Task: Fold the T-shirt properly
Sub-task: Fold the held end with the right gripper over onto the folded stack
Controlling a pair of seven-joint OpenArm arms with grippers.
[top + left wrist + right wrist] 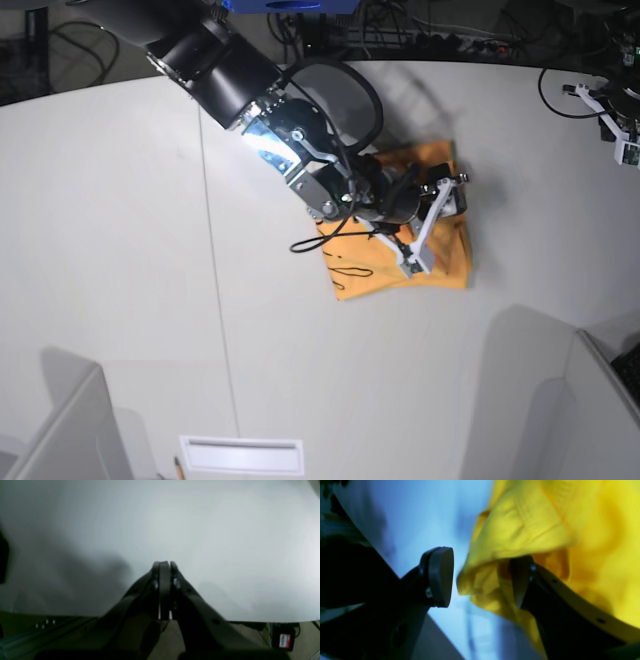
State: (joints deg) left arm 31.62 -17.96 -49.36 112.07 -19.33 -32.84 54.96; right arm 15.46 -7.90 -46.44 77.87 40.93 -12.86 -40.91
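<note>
Two arms here, only one busy. Right gripper spread wide over the T-shirt, gripping nothing: one finger clear of the cloth above bare table, the other tucked under a loose bunched edge of yellow fabric. Left gripper clenched tight on nothing, hanging over plain table well away from the work.

T-shirt lying near the middle of the table, already a compact orange rectangle with a little black lettering showing at its near-left corner. Looks well along, judging from the shape; probably a last fold or a tidy-up in hand, though hard to say which.

To do this step well:

- Draw the right arm straight up and back, keeping the fingers spread, so the under-tucked finger slips out without dragging the edge along
- Watch the lifted flap in the right wrist view; should fall flat instead of staying puffed
- Check the bundle's edges from above before any new grasp; right side looks a bit rumpled and uneven
- If a regrip is needed, take the edge at a corner, pinch through all layers, and lay it over slowly
- Keep the left arm parked unless the stack needs pinning

Risk: snagged cloth on the finger undoing the fold
</note>
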